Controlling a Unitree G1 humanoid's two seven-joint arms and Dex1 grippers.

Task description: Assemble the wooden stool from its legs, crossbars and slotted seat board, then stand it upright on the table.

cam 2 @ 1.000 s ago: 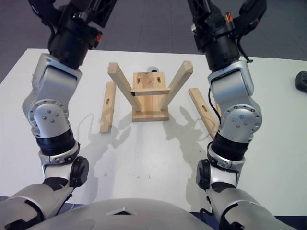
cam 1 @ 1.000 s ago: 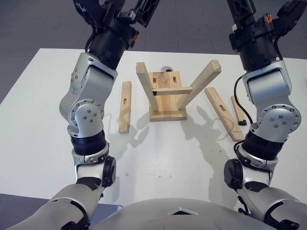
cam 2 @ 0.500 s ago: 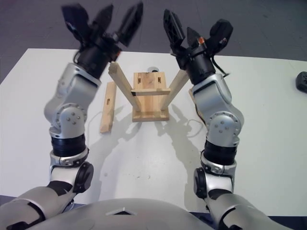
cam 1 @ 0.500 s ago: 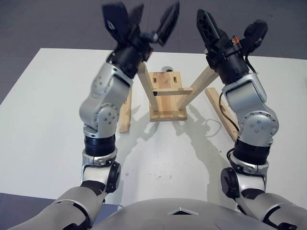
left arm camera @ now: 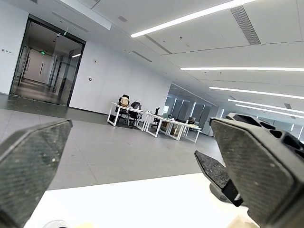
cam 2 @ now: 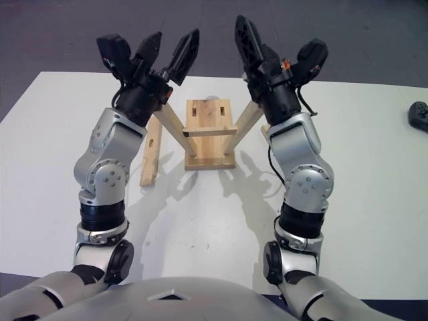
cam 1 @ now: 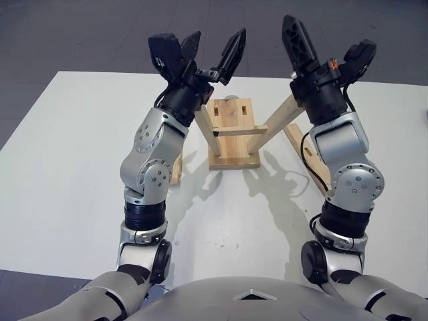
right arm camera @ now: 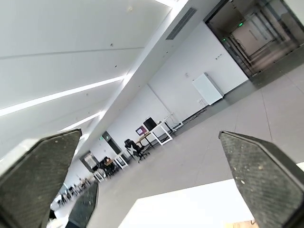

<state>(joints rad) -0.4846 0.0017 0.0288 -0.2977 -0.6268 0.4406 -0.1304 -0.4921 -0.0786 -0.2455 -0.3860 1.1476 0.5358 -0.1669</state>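
With left hand [cam 1: 212, 48] and right hand [cam 1: 328, 48] both spread empty above the upside-down, two-legged stool [cam 1: 233, 134] mid-surface [cam 1: 73, 134], the likely next move is grasping a loose leg [cam 2: 150, 157].

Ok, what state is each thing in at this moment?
left gripper, fingers open, empty, held high
right gripper, fingers open, empty, held high
seat board, flat on the table, slots facing up
legs, two standing splayed in the seat board
crossbar, fitted between the two legs
loose piece on the left, lying flat, unfitted
loose piece on the right, lying flat, unfitted
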